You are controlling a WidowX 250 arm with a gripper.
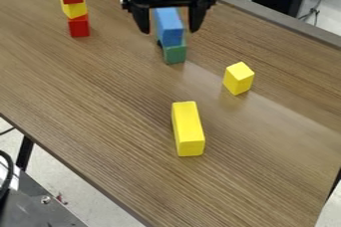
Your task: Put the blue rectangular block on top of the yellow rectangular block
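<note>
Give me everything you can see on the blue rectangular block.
The blue block is long and squared, with flat, plain faces, perhaps painted wood. It lies on its long side on top of something green, its near end facing the camera. The open gripper hangs over it, one finger out to each side, with a visible gap between each fingertip and the block.

1. You have bare tabletop (113,116) all around the long yellow block (189,134), with passing room along both its long sides.
2. Your nearest obstacle to it is the small yellow block (238,78), standing up and to its right in view; bare wood separates them.
3. Above it in view, the blue block (169,26) on the green block (175,53) bars your way, with an open lane between.
4. Well apart, upper left of it, stands a red-and-yellow stack (74,8).
</note>
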